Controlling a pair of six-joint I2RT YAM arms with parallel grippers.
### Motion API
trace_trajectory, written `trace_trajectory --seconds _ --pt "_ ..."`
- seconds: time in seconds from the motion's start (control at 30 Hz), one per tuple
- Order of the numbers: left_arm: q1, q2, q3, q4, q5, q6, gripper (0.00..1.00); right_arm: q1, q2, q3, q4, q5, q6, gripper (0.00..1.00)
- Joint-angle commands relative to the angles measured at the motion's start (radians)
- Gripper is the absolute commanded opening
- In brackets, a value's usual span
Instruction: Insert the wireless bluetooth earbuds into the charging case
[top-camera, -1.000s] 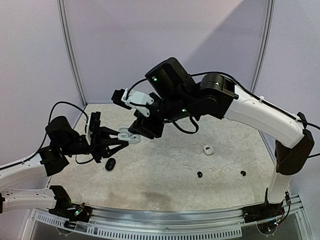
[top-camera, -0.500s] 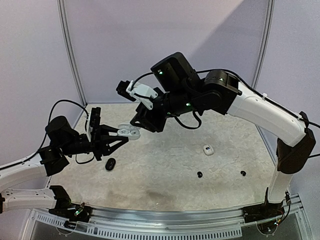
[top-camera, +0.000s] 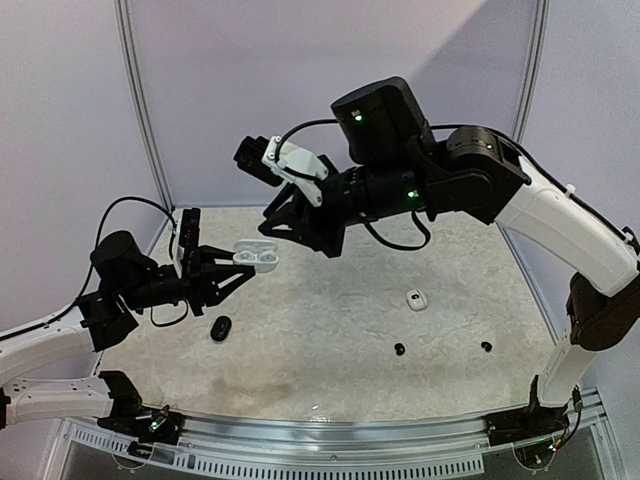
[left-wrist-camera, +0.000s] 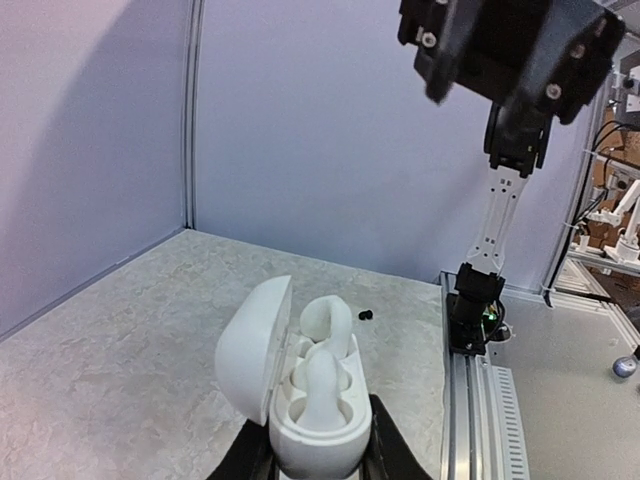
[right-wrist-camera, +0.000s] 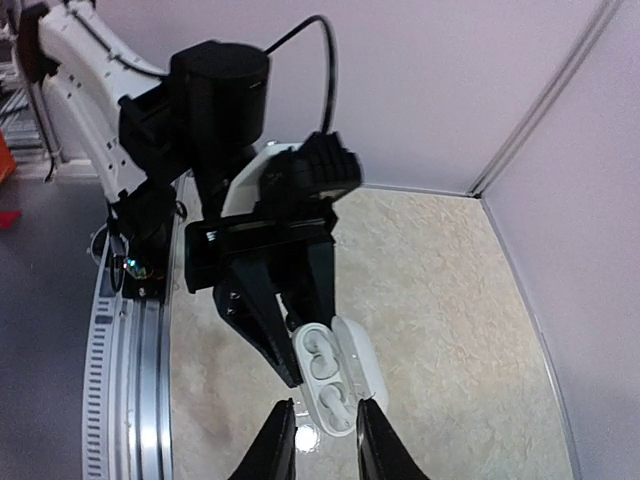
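Observation:
My left gripper is shut on a white charging case, held above the left of the table with its lid swung open. In the left wrist view the case sits between the fingers; one white earbud sits in the near socket and another in the far one. My right gripper hangs above and right of the case, clear of it. Seen from the right wrist, its jaws stand apart with nothing between them, the case just beyond their tips.
A black case lies on the table under the left arm. A small white case sits right of centre. Two black earbuds lie near the front right. The table's metal rail runs along the near edge.
The right gripper has lifted off the case and drawn back up, its jaws narrowing. The left gripper has kept hold of the case.

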Motion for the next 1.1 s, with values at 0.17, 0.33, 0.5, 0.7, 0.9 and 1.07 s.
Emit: trace_trajectory --seconds 0.17,0.33,0.5,0.7,0.9,1.07 --pt "0.010 0.000 -0.008 -0.001 0.037 0.030 0.00 0.017 0.154 0.125 -0.168 0.093 -0.117 0.18" --pt "0.010 -0.001 -0.007 -0.003 0.043 0.036 0.00 0.016 0.168 0.127 -0.177 0.131 -0.125 0.15" --pt "0.007 0.001 -0.007 -0.002 0.051 0.040 0.00 0.015 0.181 0.128 -0.217 0.146 -0.130 0.13" --pt "0.004 0.005 -0.006 -0.001 0.056 0.045 0.00 0.013 0.184 0.128 -0.230 0.161 -0.140 0.11" --pt "0.002 0.007 -0.004 -0.001 0.058 0.049 0.00 0.011 0.181 0.137 -0.212 0.146 -0.148 0.12" --pt "-0.001 0.011 0.001 0.003 0.058 0.055 0.00 0.012 0.185 0.137 -0.190 0.131 -0.157 0.12"
